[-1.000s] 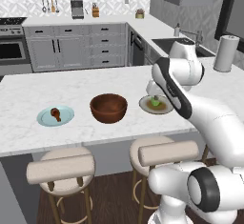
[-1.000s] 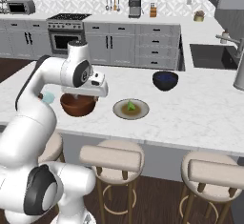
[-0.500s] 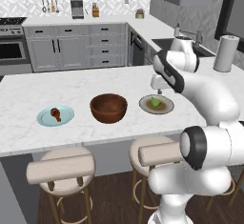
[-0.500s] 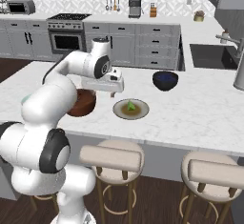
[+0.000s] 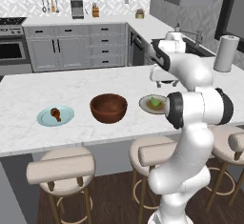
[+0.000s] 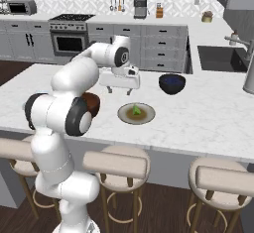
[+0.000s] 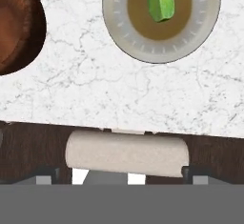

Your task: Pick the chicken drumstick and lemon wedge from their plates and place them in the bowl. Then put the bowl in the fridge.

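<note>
Counter point(image 5: 28, 94) carries everything untouched: the bowl point(image 5: 108, 107) sits mid-front edge, the chicken drumstick point(image 5: 55, 113) on the blue-green plate point(image 5: 55, 116) toward the left end, the lemon wedge point(image 6: 136, 110) on the beige plate point(image 6: 136, 113) to the bowl's right. Since a second ago the arm has swung from beside the bowl to just short of the beige plate, so the gripper point(image 6: 119, 89), released wide and empty, appears staged for the wedge first. Right base view alone shows a dark blue bowl point(image 6: 172, 83) behind that plate, while the hand view shows the stool point(image 7: 127, 153) below the counter's front edge.
</note>
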